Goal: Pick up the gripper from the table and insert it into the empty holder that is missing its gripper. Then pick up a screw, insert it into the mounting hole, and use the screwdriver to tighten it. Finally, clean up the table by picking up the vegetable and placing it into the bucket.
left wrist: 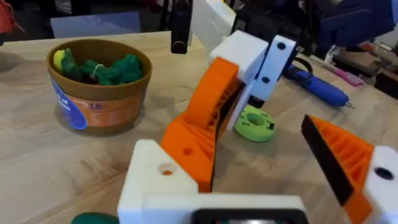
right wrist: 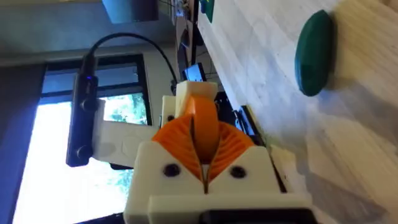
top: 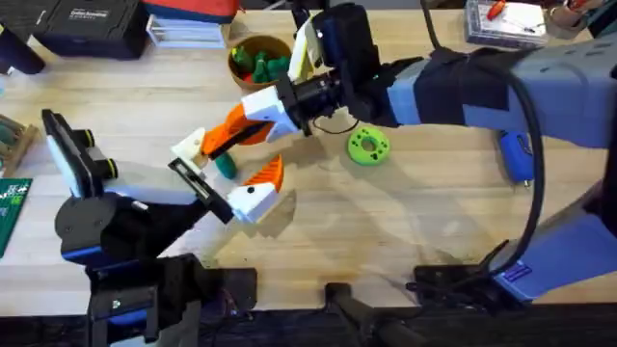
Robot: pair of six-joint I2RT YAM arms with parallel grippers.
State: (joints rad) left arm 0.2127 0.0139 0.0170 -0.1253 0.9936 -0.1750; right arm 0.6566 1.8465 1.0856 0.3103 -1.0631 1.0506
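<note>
Near the centre of the overhead frame, slightly left, the two grippers meet above the vegetable (top: 225,166), a small dark green oblong lying on the worktop (top: 386,231). The left gripper (top: 265,188) reaches up from the lower left with its jaws apart, one orange pad on each side of its wrist view and nothing between them. The right gripper (top: 214,138) comes across from the right; its wrist view shows the orange pads closed on the left gripper's loose orange finger, holding it at its mount, with the vegetable (right wrist: 313,53) lying free on the wood beyond the tips.

Judging by how things lie, the finger-fitting step is in hand: the vegetable is not yet picked up, and the bucket (top: 253,55) stands well apart from it toward the upper middle of the frame, already holding green and yellow toys. The screwdriver (top: 516,154) lies at the right of the frame under the right arm, untouched, and a lime-green disc (top: 368,146) sits between it and the grippers.

The next move probably calls for the right gripper to keep holding the finger in the left holder until it is seated and can be screwed on. The left one, already open, should stay still while its finger is fitted and screwed on; the vegetable comes last, to be carried over the bucket's rim (left wrist: 99,46) and released. The smooth rounded toy could squirt out of a skewed pinch.
</note>
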